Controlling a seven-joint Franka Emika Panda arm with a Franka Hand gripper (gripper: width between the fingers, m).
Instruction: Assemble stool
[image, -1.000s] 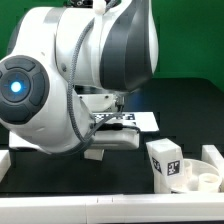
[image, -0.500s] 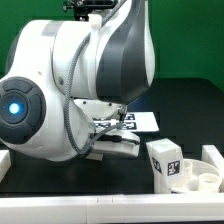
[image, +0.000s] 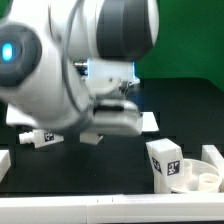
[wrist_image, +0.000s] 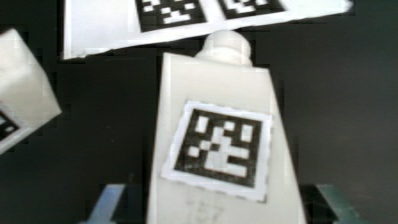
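Note:
A white stool leg with a square black-and-white tag is held just above the black table, its peg end toward the marker board. My gripper is shut on this leg, one finger against each long side. In the exterior view the gripper's hand hangs low over the table and hides all but the end of the held leg. A second leg lies beside it, and shows at the exterior view's left. The round seat ring and an upright tagged leg stand at the exterior view's lower right.
The marker board lies just beyond the hand. A low white rim runs along the table's front, with a block at the exterior view's left. The big arm fills the upper part of the view.
The arm has swung so its blue light sits higher, and the hand has risen. The fingers have closed in from wide open onto the leg. A leg at the left is now uncovered.

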